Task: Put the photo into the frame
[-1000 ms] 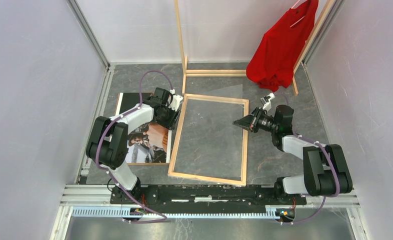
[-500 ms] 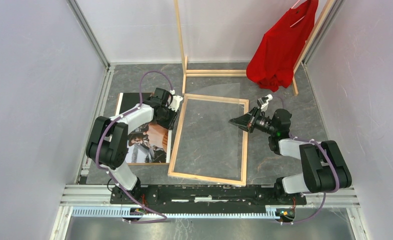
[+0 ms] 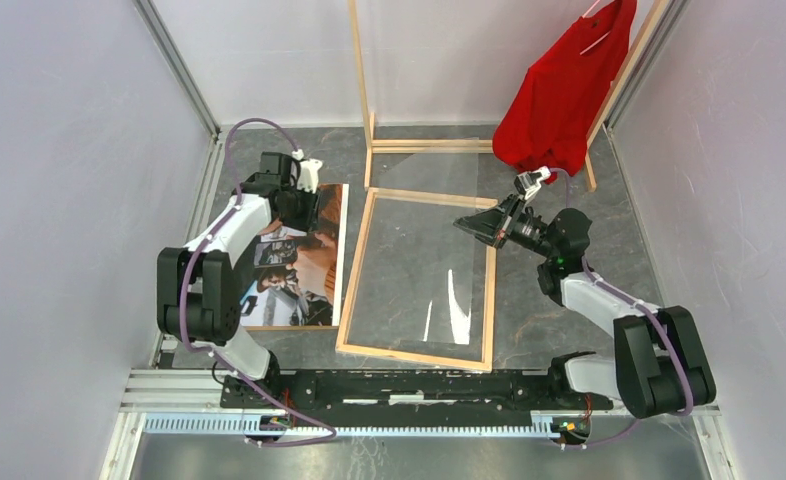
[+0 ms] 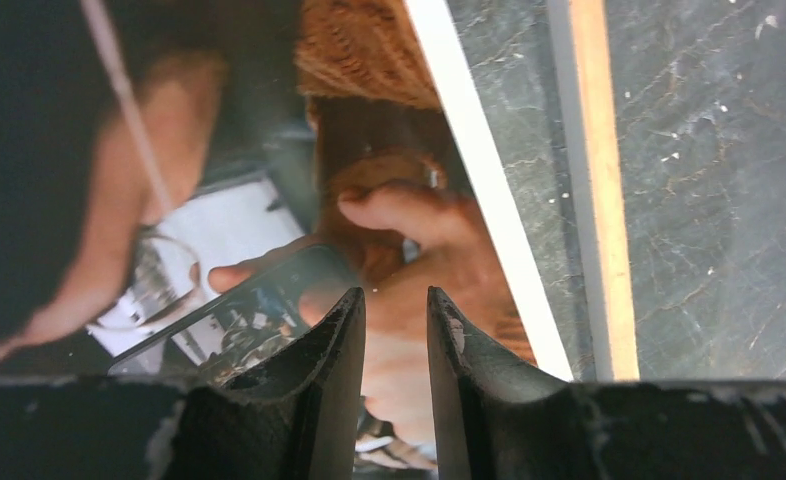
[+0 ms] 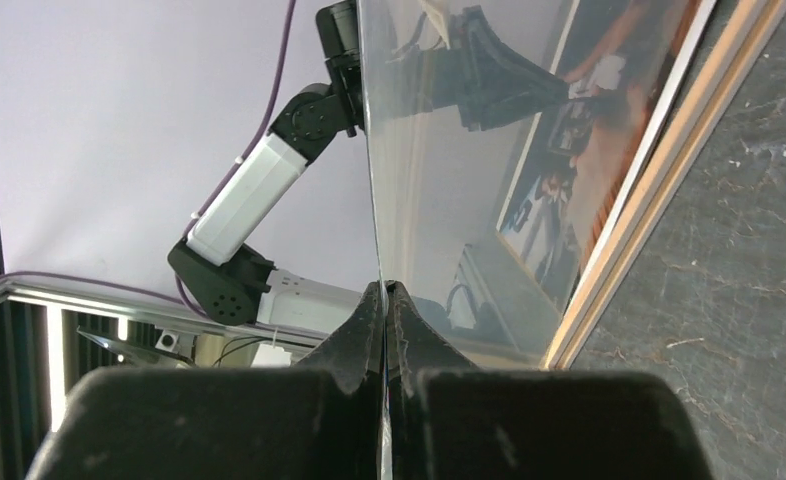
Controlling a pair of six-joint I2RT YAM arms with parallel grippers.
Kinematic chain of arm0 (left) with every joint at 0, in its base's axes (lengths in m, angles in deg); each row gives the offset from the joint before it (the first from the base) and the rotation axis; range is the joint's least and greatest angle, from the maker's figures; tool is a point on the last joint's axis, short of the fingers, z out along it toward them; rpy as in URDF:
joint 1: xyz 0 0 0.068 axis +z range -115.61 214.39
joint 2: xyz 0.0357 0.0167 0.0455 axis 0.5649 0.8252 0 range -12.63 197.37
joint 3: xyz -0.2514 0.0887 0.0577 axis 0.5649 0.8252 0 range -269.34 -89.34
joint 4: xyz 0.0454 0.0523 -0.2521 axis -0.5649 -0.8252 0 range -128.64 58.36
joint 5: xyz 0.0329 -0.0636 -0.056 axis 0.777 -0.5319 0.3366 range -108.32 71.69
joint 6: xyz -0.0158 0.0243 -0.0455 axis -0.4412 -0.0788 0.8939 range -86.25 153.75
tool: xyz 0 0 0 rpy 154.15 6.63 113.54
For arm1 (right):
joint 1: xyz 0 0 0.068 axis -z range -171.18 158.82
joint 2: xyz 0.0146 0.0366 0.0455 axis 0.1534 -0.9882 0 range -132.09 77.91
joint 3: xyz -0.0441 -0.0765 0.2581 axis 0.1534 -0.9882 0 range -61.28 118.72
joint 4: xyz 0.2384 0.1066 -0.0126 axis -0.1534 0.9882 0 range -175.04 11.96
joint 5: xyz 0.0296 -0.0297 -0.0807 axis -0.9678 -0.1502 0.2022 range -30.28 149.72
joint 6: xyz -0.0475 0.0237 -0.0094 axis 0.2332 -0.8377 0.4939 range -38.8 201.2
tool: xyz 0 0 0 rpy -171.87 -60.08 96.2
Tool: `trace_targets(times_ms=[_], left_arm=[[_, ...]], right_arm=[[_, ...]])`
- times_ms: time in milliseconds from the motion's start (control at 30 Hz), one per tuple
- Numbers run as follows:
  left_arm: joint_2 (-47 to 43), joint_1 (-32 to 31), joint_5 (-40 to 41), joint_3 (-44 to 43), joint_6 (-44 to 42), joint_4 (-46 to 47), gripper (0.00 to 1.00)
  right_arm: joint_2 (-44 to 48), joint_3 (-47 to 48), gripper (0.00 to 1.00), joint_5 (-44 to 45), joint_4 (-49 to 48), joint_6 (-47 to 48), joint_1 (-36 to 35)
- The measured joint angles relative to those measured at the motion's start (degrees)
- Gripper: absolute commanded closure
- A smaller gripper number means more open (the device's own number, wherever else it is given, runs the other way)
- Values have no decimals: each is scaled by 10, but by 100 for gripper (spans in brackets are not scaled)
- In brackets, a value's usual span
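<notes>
Top external: photo (image 3: 294, 290) beneath left gripper (image 3: 309, 210)

The photo (image 3: 309, 270) is brown, orange and dark (white-edged); the frame (image 3: 414, 356) light wood.

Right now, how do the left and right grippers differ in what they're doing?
The left gripper shows a narrow gap between its fingers with nothing in it; the right gripper is shut on the edge of a clear sheet. The left points down at the photo; the right is by the far right corner of the frame, with the sheet tilted up. The left is over the far part of its piece; the right is near the middle of its piece's right edge.
</notes>
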Motion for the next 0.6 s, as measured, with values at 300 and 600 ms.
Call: trace_targets(times_ms=[300,600], left_arm=[[-1,23,-3,4,0,-5,64],[-1,23,-3,10,0,-6,64]], right_arm=[[-21,-12,100,2,-24,-21,0],[-41,28,100,13,-15,-37,-38]])
